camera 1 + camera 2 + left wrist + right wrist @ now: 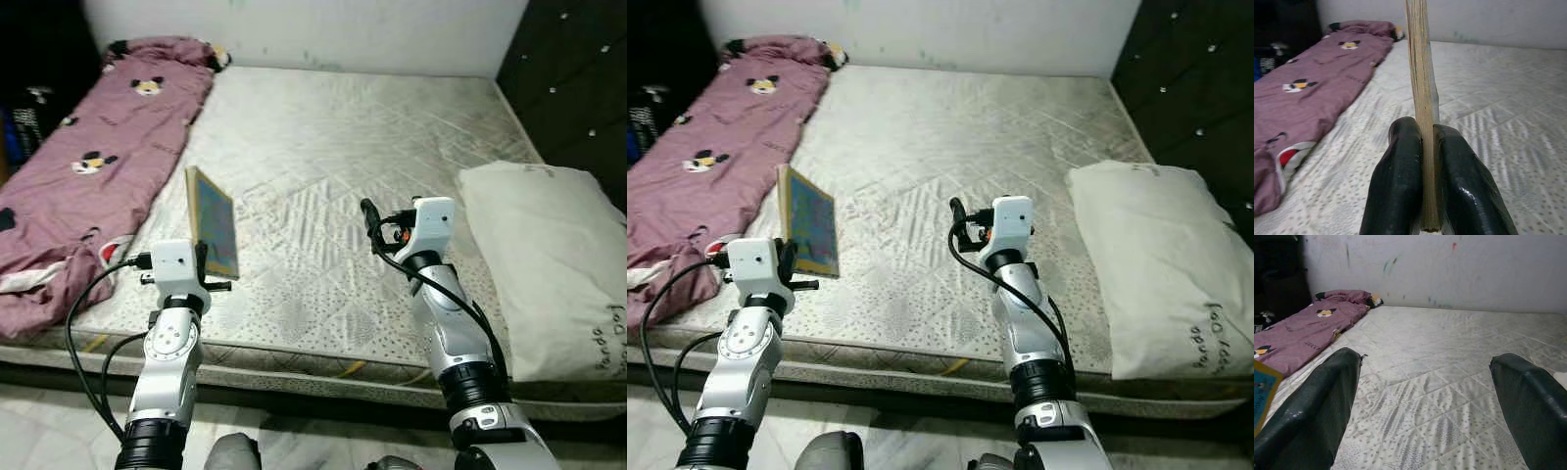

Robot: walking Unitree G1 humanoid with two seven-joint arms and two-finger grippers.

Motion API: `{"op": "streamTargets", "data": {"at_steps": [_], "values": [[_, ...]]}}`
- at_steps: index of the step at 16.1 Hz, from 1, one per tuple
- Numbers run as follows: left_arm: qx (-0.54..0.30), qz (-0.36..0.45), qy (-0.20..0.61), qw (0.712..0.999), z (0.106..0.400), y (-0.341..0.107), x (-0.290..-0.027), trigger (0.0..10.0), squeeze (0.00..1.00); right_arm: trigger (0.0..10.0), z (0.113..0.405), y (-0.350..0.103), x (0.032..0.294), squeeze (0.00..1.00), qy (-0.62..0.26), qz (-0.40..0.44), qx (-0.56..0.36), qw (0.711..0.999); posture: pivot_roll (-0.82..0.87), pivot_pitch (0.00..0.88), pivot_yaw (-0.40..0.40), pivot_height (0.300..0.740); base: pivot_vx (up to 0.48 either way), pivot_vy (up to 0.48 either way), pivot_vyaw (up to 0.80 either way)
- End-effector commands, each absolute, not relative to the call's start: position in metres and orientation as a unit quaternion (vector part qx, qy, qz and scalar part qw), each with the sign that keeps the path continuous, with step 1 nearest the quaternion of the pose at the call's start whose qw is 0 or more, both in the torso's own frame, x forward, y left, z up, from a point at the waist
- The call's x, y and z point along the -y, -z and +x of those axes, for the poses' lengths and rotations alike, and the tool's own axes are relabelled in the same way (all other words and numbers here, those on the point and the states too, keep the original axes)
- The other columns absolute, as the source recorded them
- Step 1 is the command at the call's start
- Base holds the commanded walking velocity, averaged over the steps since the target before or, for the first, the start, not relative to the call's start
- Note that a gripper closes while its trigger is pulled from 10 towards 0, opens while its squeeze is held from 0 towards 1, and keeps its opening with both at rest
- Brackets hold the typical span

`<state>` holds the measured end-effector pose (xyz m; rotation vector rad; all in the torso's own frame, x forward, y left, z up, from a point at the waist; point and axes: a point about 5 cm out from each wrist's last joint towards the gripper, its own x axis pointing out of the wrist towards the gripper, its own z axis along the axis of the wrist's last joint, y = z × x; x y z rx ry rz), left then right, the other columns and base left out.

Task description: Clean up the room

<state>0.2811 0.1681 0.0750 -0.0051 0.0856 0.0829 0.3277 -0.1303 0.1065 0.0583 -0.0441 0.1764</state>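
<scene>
Mattress (333, 166), bare and quilted, spread across both head views, with a purple cartoon-print blanket (93, 166) bunched along the left side and a white pillow (549, 264) at the right, against a dark tufted headboard (578, 88). Far off, a white wall (313, 29) with faint scribbles.

From the head views: a thin picture book (214, 221) with a blue cover and tan border, raised on edge above the near left part of the mattress, tilted back a little, just right of the blanket. From the left wrist view, only the book's tan page edge (1422, 112), rising straight up between 2 black fingers (1398, 191), the cover hidden. From the right wrist view, a blue and tan corner (1261, 391) of that same book at the picture's edge, plus colour marks on the wall that stay faint in the head views.

Left gripper (203, 266): pinching the book's lower edge, both fingers pressed flat against its 2 faces, low over the near left of the mattress.

Right gripper (369, 227): spread wide, gripping nothing, touching nothing, raised over the middle of the mattress left of the pillow, its 2 fingers (1317, 411) well apart in the right wrist view with bare quilting between them.
</scene>
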Motion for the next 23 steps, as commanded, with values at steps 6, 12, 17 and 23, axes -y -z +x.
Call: {"op": "streamTargets", "data": {"at_steps": [6,12,17,23], "values": [[-0.006,-0.008,-0.031,0.999,0.2885,-0.0907,-0.163,10.0,0.0,10.0,0.3276,-0.1069,0.1318,0.0,-0.089,0.025,0.025,0.995,-0.04,0.0,0.008,0.74,0.0,-0.287,0.0],[-0.007,-0.011,-0.032,0.999,0.2888,-0.0906,-0.1637,10.0,0.0,10.0,0.3293,-0.1075,0.1313,0.0,-0.092,0.024,0.025,0.995,-0.05,0.0,0.008,0.74,0.0,-0.287,0.0],[-0.007,-0.012,-0.031,0.999,0.2898,-0.0907,-0.163,10.0,0.0,10.0,0.3283,-0.1061,0.133,0.0,-0.09,0.022,0.024,0.995,-0.05,0.0,0.011,0.74,0.0,-0.282,0.0],[-0.008,-0.014,-0.03,0.999,0.2897,-0.0906,-0.162,10.0,0.0,10.0,0.3274,-0.1048,0.1354,0.0,-0.09,0.019,0.023,0.995,-0.05,0.0,0.01,0.74,0.0,-0.282,0.0]]}}
